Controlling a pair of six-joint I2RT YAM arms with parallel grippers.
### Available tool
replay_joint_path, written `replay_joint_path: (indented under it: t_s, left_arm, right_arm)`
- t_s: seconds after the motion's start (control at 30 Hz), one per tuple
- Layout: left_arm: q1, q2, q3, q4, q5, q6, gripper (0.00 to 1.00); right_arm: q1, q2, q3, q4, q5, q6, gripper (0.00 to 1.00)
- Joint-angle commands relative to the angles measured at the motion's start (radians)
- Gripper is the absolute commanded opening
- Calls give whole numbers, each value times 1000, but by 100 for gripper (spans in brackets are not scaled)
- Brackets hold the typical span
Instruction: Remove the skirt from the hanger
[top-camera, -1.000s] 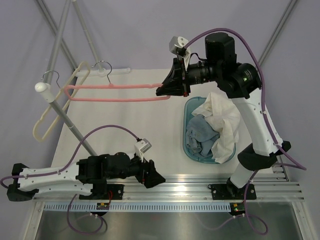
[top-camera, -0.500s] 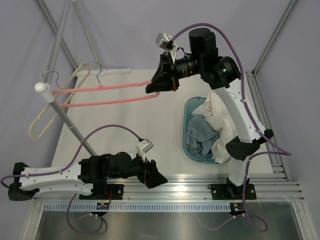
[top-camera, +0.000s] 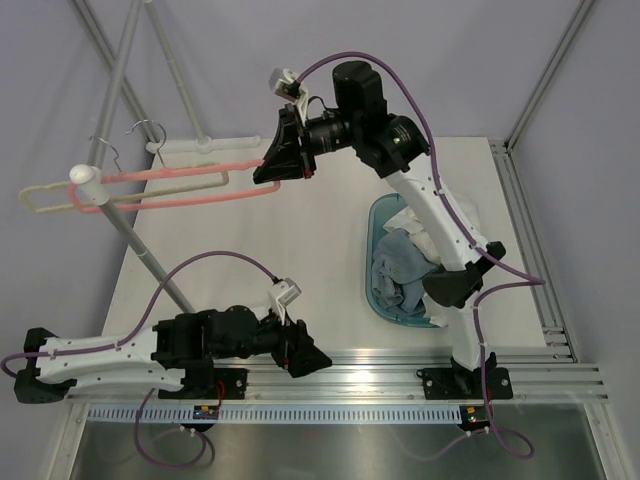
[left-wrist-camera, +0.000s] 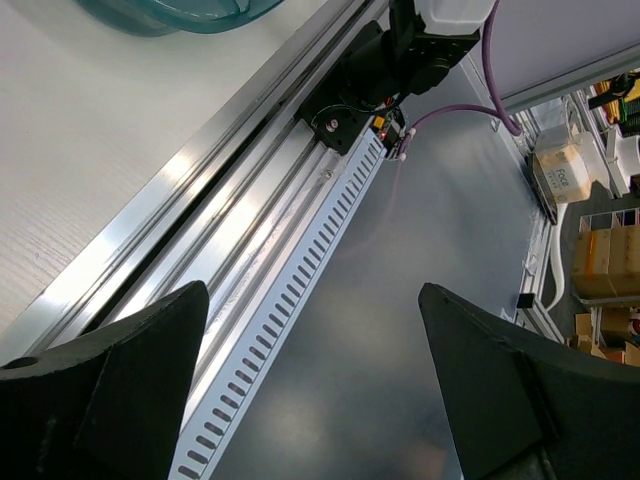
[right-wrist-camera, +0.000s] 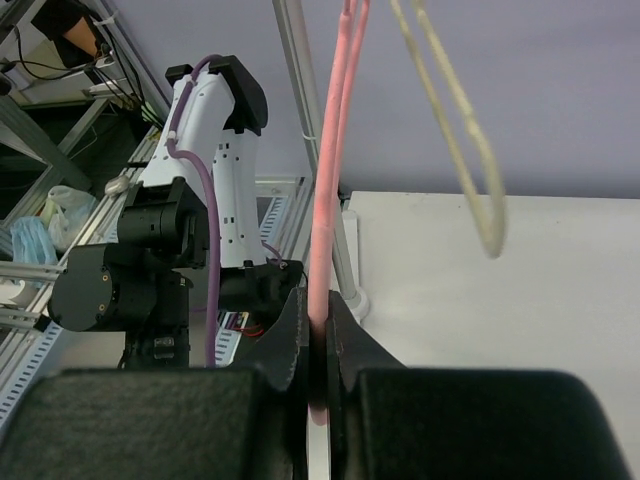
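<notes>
Aloft, pink hanger (right-wrist-camera: 327, 200) pinched in right hand (right-wrist-camera: 318, 345); far end maybe touching pole (top-camera: 135, 239).

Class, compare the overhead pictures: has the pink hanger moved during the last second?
Yes. The pink hanger, clamped in the right tool, has slid left, away from the fixed blue basin.

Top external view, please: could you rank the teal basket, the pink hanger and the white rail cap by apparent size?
1. teal basket: covers the most area.
2. pink hanger: spans further but is thin, so its place against the basket is unsure.
3. white rail cap: clearly smallest.
</notes>
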Motion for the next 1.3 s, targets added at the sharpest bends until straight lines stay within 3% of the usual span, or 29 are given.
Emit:
replay_joint_path:
  t_s: [0.0,0.33,0.67,1.27]
  left_arm:
    - [-3,-20,-7,32,9,-6,89]
    - [-3,-11,-8,43,19,-4,89]
    - [-4,-20,-16,40,26,-4,89]
    - [-4,-26,-33,44,19,-13,89]
  right_arm:
    - [41,7,26,85,36,38,0]
    - [104,61,51,170,94,97,0]
    - [177,90,61,150,301,40,0]
    - [227,93,75,106,327,32,0]
